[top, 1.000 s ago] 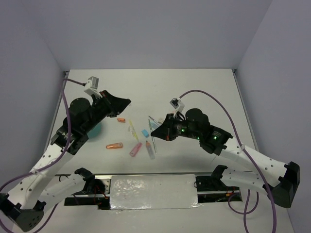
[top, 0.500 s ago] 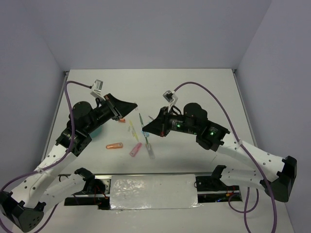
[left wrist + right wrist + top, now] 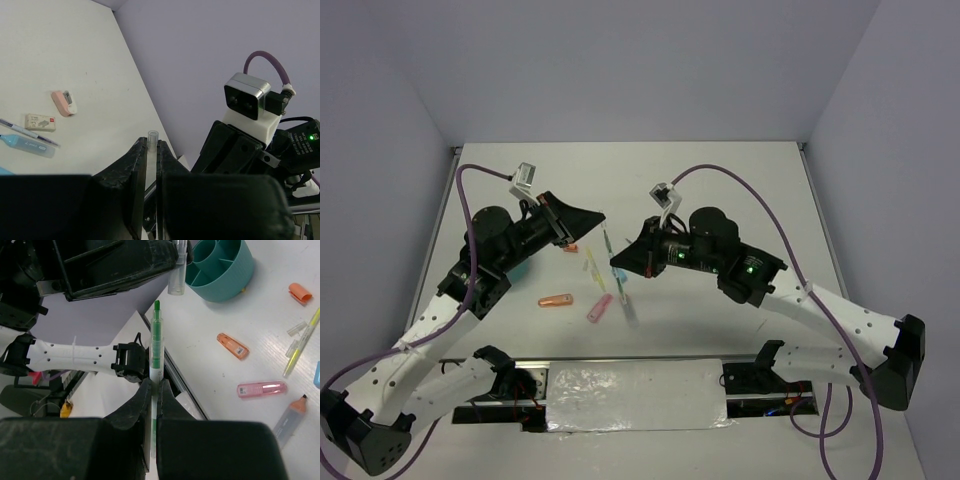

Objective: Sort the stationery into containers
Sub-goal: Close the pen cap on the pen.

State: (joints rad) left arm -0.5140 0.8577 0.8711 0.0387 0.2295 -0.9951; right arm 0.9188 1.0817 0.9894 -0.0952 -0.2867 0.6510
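Jaws aloft, pen point(image 3: 155, 351) near clear cap point(image 3: 176, 279)

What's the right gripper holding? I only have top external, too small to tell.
Observer: Right wrist view: the right gripper is shut on a green pen, clear barrel, tip bare.
Operator: Left one?
Observer: Left wrist view: the left gripper pinches a clear cap.
Operator: Cap on the pen?
Observer: No. From the right wrist, the cap sits beyond the tip and off to one side, a gap between them.
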